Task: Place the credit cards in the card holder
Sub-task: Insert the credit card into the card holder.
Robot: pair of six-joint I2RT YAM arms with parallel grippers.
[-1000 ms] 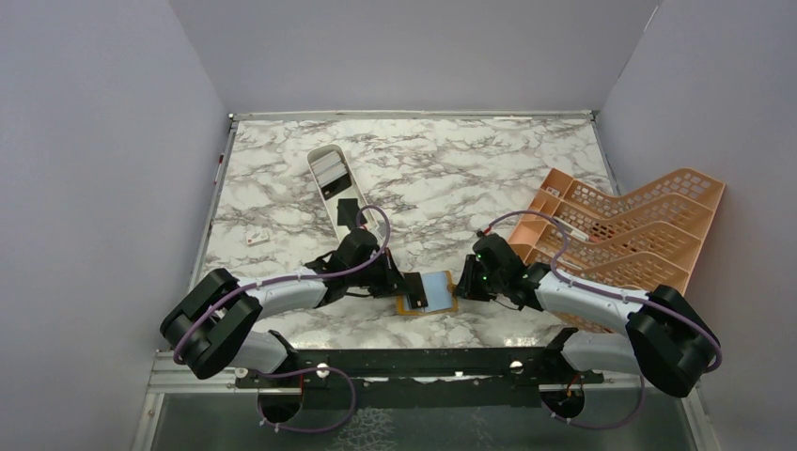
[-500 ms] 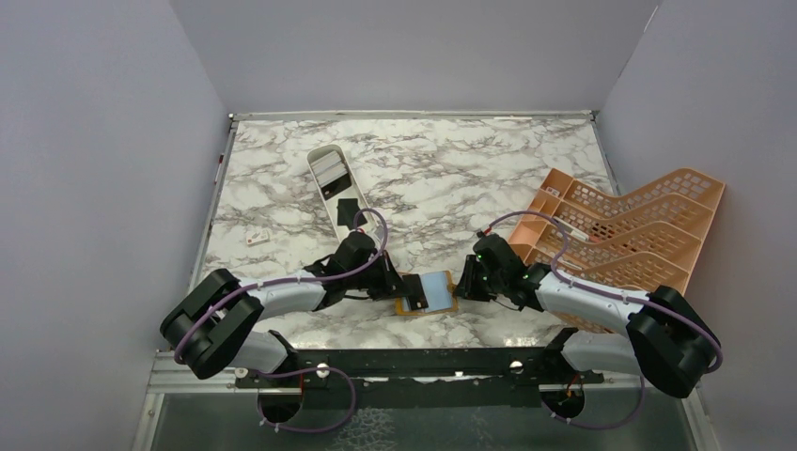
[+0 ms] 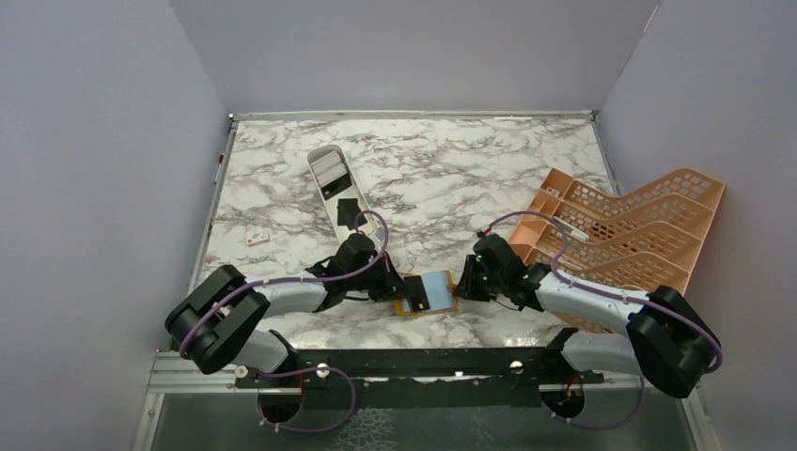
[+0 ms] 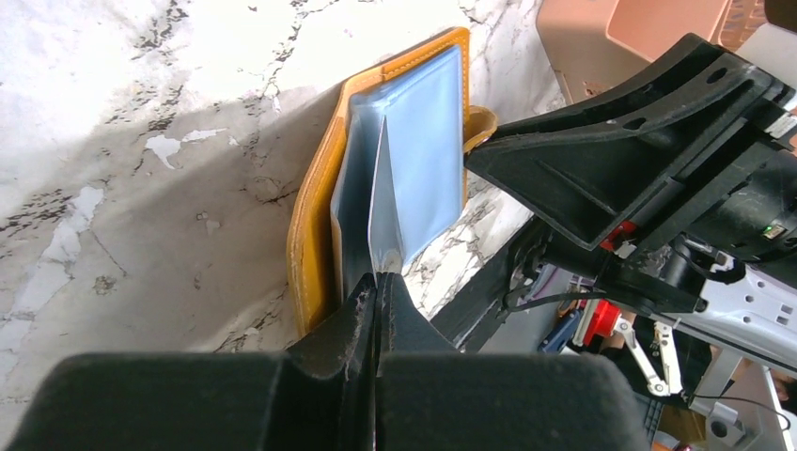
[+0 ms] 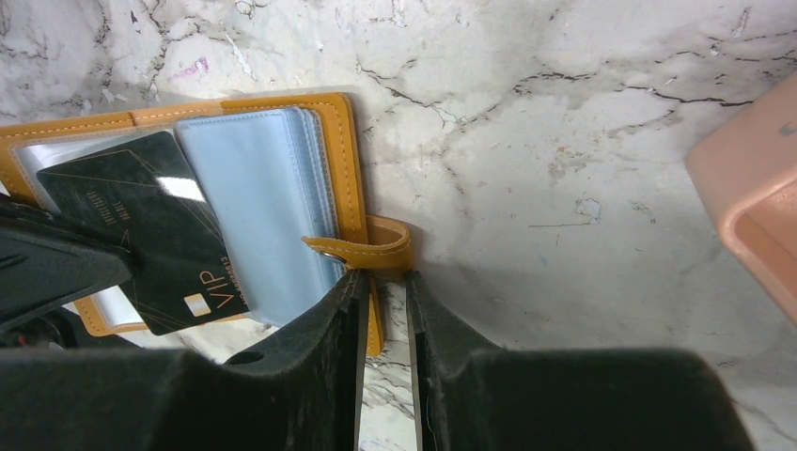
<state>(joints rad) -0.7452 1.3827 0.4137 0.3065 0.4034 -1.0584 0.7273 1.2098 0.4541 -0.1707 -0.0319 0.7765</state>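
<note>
I see an orange-tan card holder (image 5: 350,150) with pale blue sleeves (image 5: 258,197), a black gold-lettered card (image 5: 150,235), on grey-veined white marble table (image 5: 583,141)

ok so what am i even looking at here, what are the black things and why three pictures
You are looking at two robot arms bolted to the near edge of a marble-patterned table. One picture is taken from above and behind them; the other two come from small cameras on each arm's wrist, so each shows that arm's own black fingers at the bottom.

Between the arms lies an open orange wallet with pale blue plastic sleeves. The left tool is shut on a thin card, seen edge-on over the wallet; from the right wrist it shows as a black card marked VIP. The right tool sits at the wallet's strap, its fingers a narrow gap apart.

Farther back lies a white tray with more cards, and an orange plastic rack stands to the right.
</note>
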